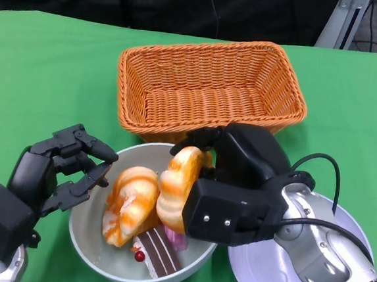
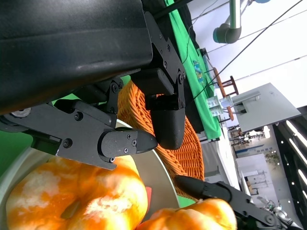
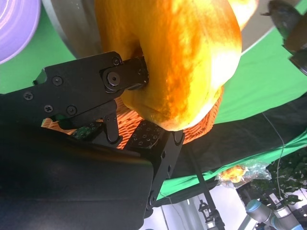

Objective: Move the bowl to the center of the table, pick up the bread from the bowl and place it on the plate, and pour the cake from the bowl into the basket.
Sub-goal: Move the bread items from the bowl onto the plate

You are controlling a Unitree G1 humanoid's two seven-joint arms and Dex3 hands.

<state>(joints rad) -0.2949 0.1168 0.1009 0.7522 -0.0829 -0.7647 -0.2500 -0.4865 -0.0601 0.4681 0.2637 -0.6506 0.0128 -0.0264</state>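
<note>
Right robot hand (image 1: 227,184) grips bread (image 1: 178,186) above the bowl (image 1: 93,248) holding cake (image 1: 156,249); left robot hand (image 1: 57,169) nearly closed.

Black, screw-studded robot hand (image 1: 237,185) on a silver forearm (image 1: 323,258) with black cables (image 1: 325,166).

Open green counter (image 1: 43,69) to my left and far right. Basket (image 1: 210,87) walls off the way ahead, its near rim just beside the bowl (image 1: 94,235). Plate (image 1: 255,279) lies under my right forearm. Left hand (image 1: 57,169) crowds the bowl's left rim.
</note>
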